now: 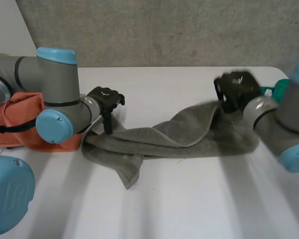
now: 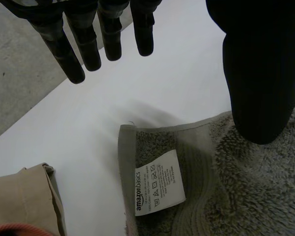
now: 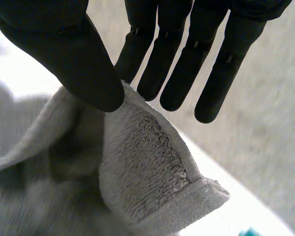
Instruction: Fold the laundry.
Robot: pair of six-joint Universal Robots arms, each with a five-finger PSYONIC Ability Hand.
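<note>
The grey towel [image 1: 179,142] lies bunched across the white table [image 1: 164,79], its long axis running from arm to arm. At one end the right hand [image 1: 236,89] pinches a raised corner between thumb and straight fingers. At the label [image 2: 159,183] end the left hand [image 1: 107,99] is open and grips nothing, thumb resting on the pile. Best move: pin that end and carry the corner across level, no twisting.

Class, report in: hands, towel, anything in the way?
Left hand open over towel, label end. Right hand pinching a raised corner. Orange cloth beside left arm.
</note>
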